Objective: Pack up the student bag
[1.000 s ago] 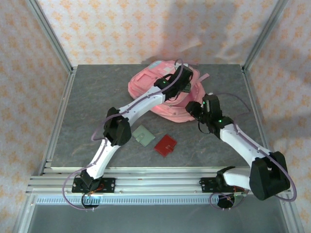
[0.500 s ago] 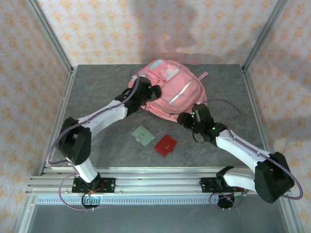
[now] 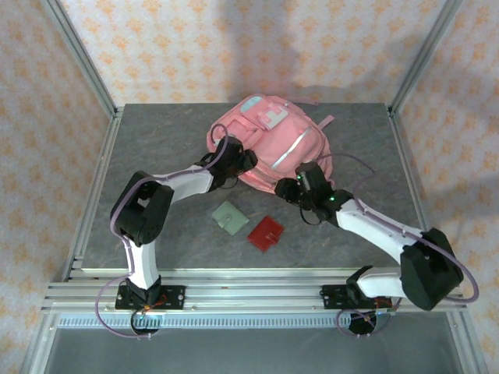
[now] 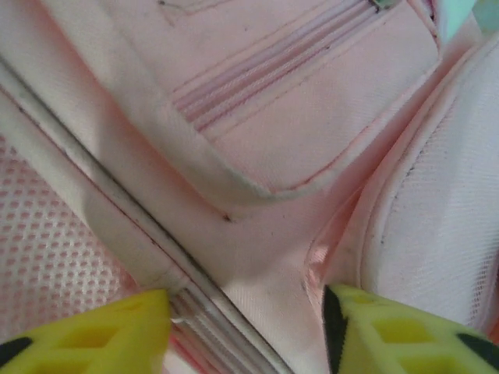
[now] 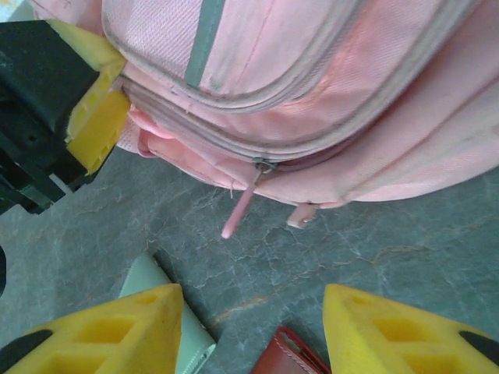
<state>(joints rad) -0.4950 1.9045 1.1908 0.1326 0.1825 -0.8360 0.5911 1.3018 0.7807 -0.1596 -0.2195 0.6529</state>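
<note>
A pale green flat square case (image 3: 231, 216) is lying on the grey stone-patterned table (image 3: 156, 148), near its front half. A red wallet (image 3: 265, 232) is resting just beside it on the right, apart from it and turned at an angle. From the right wrist, the green case's corner (image 5: 168, 312) and the wallet's stitched edge (image 5: 284, 358) are showing. An aluminium frame (image 3: 249, 294) is bordering the table, and patterned walls (image 3: 234, 47) are standing behind.
</note>
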